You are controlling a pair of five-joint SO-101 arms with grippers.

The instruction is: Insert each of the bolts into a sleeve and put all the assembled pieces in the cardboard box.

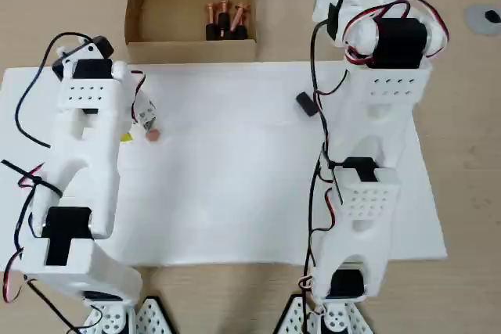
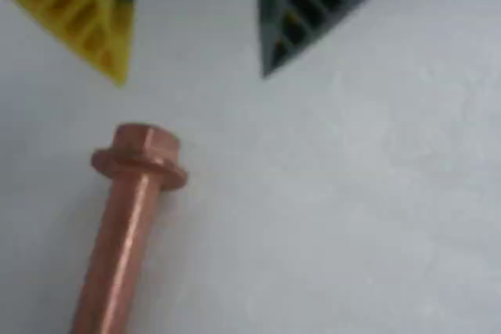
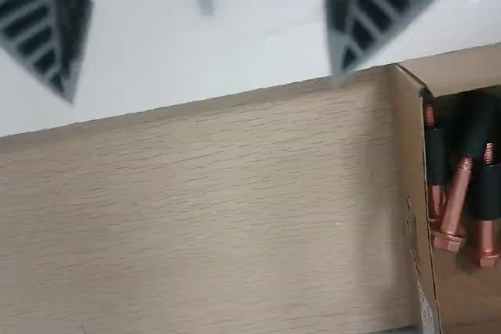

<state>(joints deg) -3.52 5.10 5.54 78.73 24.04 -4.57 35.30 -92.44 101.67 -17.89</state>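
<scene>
As seen from the high camera, the cardboard box (image 1: 137, 33) sits between 11 and 12 o'clock on the wooden counter (image 1: 462, 115), just beyond the far edge of a white sheet (image 1: 235, 185). Four assembled pieces (image 1: 226, 19) (copper bolts seated in black sleeves) lie together inside the box, against its near wall. The left arm (image 1: 86, 138) stands at 9 o'clock and the right arm (image 1: 376, 138) at 3 o'clock. One loose bolt (image 1: 153, 135) lies on the sheet at about 10 o'clock, just beside the left arm's front end. A black sleeve (image 1: 306, 103) lies on the sheet at about 1 o'clock, close to the right arm.

Left wrist camera: the left jaws stand open and hold nothing. The yellow fingertip (image 2: 86, 21) and the dark fingertip (image 2: 313, 13) are set apart, with bare sheet between them. The loose bolt lies flat on the sheet just beyond the tips, its flanged hex head toward the gap and clear of both fingers.

Right wrist camera: the right jaws stand wide open and hold nothing. The ribbed fingertips (image 3: 47, 29) hang over the sheet's edge, where it meets the bare counter. The box wall stands near one fingertip — inside it, the assembled pieces lie side by side.
</scene>
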